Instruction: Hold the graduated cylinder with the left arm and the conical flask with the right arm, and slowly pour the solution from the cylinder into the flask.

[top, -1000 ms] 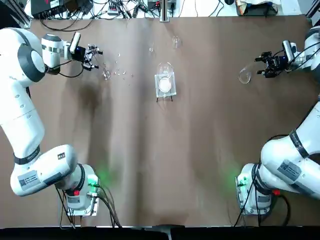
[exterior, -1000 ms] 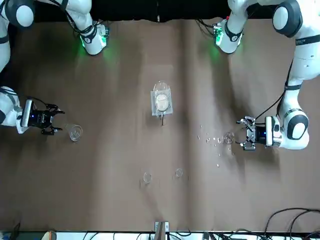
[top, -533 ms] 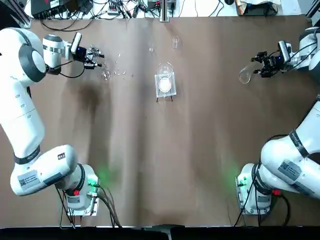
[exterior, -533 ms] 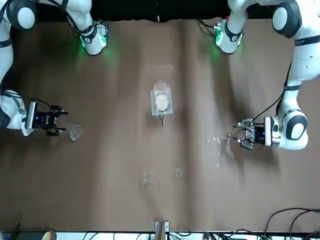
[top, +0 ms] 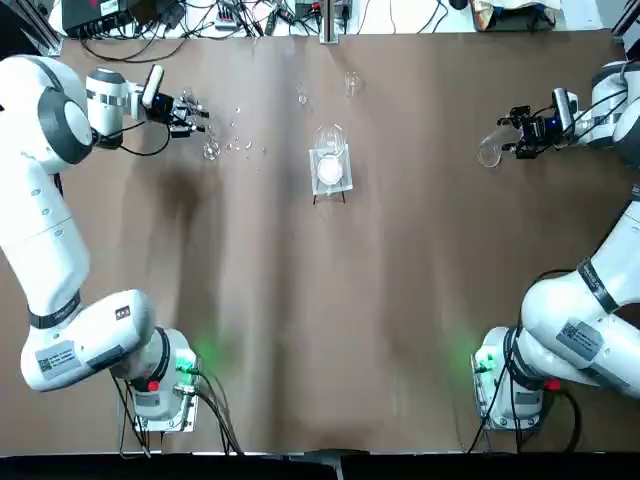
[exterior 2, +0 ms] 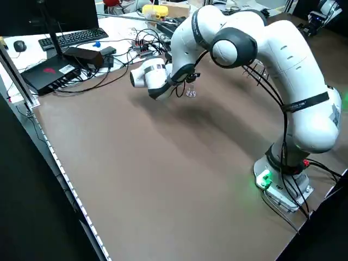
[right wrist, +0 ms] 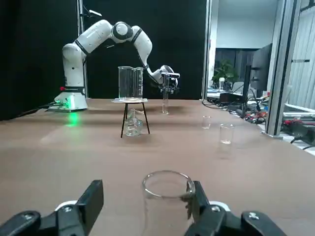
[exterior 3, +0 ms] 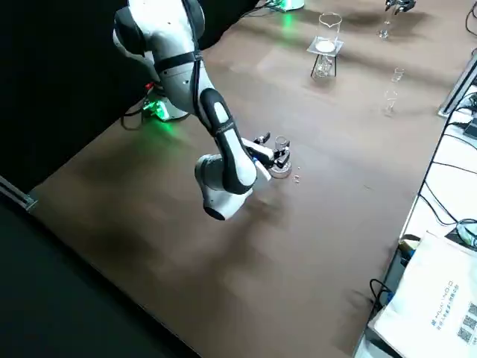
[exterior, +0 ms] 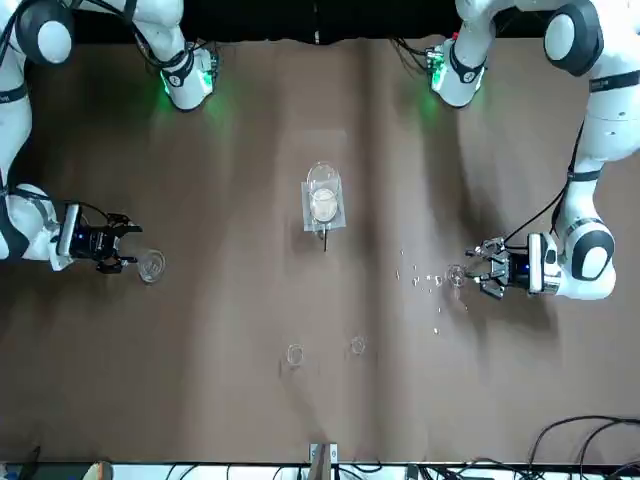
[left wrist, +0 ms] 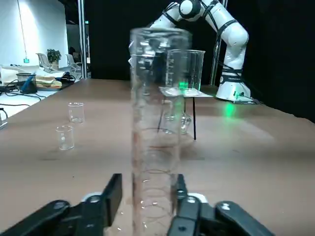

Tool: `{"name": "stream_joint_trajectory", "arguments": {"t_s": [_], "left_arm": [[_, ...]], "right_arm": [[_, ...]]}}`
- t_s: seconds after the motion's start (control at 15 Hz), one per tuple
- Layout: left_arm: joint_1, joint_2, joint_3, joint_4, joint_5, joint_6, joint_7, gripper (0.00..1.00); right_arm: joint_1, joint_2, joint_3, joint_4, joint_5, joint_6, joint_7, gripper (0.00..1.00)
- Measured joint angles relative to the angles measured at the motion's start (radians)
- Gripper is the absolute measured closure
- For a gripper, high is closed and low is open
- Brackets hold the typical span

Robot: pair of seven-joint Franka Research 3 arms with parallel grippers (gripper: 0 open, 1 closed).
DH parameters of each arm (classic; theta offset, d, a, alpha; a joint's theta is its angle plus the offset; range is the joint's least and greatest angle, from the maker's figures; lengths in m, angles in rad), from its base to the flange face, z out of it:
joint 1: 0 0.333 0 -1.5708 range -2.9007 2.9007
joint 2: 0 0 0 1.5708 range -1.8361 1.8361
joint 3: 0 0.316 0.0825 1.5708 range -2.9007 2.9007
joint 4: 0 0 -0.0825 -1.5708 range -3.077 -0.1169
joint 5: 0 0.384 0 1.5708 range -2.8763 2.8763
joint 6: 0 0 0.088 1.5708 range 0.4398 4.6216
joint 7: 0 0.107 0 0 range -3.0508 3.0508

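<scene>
**A:** Where do your two grippers sit, and what are their jaws doing?

**B:** Your left gripper is low over the far left part of the brown table, arm stretched out level. In the left wrist view its fingers stand spread on either side of the graduated cylinder, which is upright between them. You cannot tell from that view whether the pads touch the glass; a thin gap seems to show on each side.

**A:** And the right side?

**B:** Your right gripper is at the far right of the table, also low and level. Its jaws are spread too, and the conical flask stands upright between the fingers in the right wrist view, its round mouth open upward. From above, the flask sits just off the fingertips, toward the table's middle.

**A:** What else is on the table for you to watch?

**B:** A clear beaker on a small wire stand sits near the middle, well apart from both grippers. Two tiny glass cups stand beyond it near the far edge, and a cluster of cables lies past that edge.
</scene>
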Motion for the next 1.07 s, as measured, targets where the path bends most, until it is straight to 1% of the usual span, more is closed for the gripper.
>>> {"name": "stream_joint_trajectory", "arguments": {"t_s": [0.07, 0.13, 0.2, 0.27, 0.6, 0.87, 1.07], "left_arm": [[0.0, 0.0, 0.0, 0.0, 0.0, 0.0, 0.0, 0.56], [0.0, 0.0, 0.0, 0.0, 0.0, 0.0, 0.0, 0.56], [0.0, 0.0, 0.0, 0.0, 0.0, 0.0, 0.0, 0.61], [0.0, 0.0, 0.0, 0.0, 0.0, 0.0, 0.0, 0.62], [0.0, 0.0, 0.0, 0.0, 0.0, 0.001, 0.0, 0.65], [0.0, 0.0, 0.0, 0.0, 0.0, 0.001, 0.0, 0.66], [0.0, 0.0, 0.0, 0.003, 0.0, 0.002, -0.001, 0.66]], "right_arm": [[0.0, 0.003, 0.0, 0.0, 0.005, 0.0, -0.007, 0.23], [0.0, 0.004, 0.0, 0.0, 0.007, 0.0, -0.012, 0.23], [-0.001, 0.005, 0.0, 0.0, 0.008, 0.001, -0.017, 0.23], [-0.001, 0.006, -0.001, 0.001, 0.008, 0.002, -0.023, 0.23], [-0.002, 0.012, -0.001, 0.003, 0.017, 0.005, -0.034, 0.23], [-0.002, 0.021, -0.001, 0.006, 0.027, 0.005, -0.034, 0.23], [-0.003, 0.024, -0.002, 0.007, 0.028, 0.005, -0.034, 0.26]]}}
